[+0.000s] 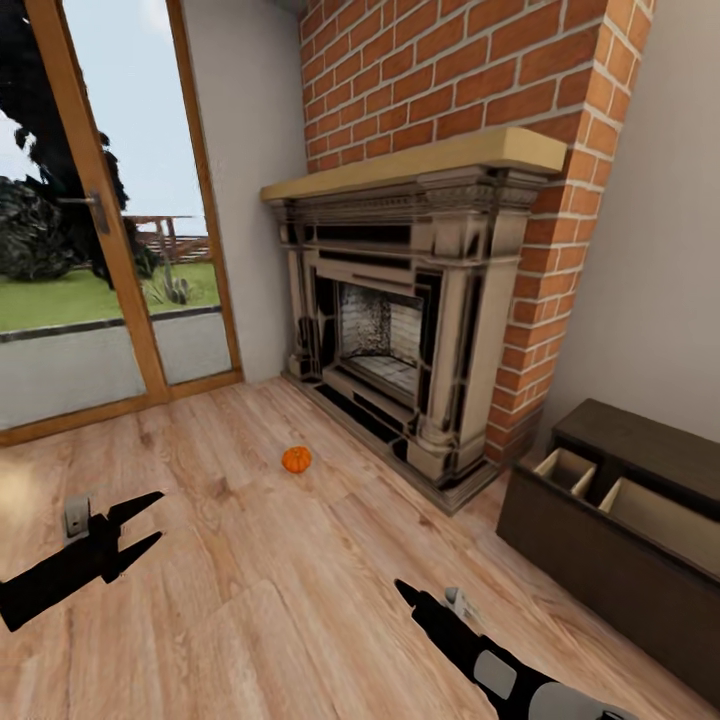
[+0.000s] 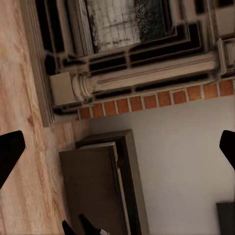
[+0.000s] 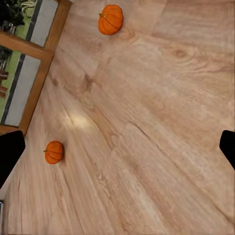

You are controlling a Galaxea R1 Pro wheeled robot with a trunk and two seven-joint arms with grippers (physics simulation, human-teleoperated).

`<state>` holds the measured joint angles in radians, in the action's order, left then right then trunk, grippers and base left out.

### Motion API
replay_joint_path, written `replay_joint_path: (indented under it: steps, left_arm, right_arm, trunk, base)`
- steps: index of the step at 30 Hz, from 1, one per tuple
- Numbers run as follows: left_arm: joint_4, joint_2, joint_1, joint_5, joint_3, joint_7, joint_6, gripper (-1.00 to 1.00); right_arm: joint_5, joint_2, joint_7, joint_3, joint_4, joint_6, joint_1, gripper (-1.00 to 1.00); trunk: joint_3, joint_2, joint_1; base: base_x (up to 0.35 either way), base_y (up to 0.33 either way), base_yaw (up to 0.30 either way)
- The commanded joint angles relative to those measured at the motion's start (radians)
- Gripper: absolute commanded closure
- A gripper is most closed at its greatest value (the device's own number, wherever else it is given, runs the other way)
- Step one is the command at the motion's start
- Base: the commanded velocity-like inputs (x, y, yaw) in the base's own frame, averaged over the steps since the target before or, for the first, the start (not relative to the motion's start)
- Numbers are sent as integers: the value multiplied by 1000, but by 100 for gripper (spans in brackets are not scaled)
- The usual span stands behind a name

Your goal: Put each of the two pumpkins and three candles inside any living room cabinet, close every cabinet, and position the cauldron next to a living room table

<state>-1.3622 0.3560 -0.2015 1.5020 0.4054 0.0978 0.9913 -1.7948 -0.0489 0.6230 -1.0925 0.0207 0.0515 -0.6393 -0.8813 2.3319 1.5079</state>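
1 small orange pumpkin (image 1: 296, 459) sits on the wood floor (image 1: 250, 600) in front of the brick fireplace (image 1: 400, 330). The right wrist view shows 2 pumpkins (image 3: 110, 19) (image 3: 54, 152) lying well apart. The dark cabinet (image 1: 600, 540) has its drawers pulled out. The left gripper (image 1: 140, 525) and the right gripper (image 3: 117, 147) are both spread wide, holding nothing.

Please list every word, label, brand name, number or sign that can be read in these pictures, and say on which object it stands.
There is none. No readable text, number or sign appears on the brick fireplace, the glass door, the wooden floor, the pumpkin, the open dark cabinet, or on either hand: the left hand and the right hand are plain black.
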Motion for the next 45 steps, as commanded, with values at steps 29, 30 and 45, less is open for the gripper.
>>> replay_joint_path:
  steps: [29, 30, 45]
  left_arm:
    - [22, 65, -1, -17, 1, 5, 4, -100]
    - [22, 66, -1, -18, 2, 5, 4, -100]
    - [103, 161, -2, -24, 26, -161, -1, -100]
  right_arm:
    - [380, 0, -1127, -34, 519, -283, -56, -100]
    - [380, 0, -1127, -34, 521, -288, -57, -100]
    - [371, -6, -1262, 152, 678, -579, -100, -100]
  trunk:
    - [-9, 0, 0]
    - [-10, 0, 0]
    - [-20, 0, 0]
  base:
    - [245, -4, 232]
    - [82, -27, 240]
    - [9, -3, 270]
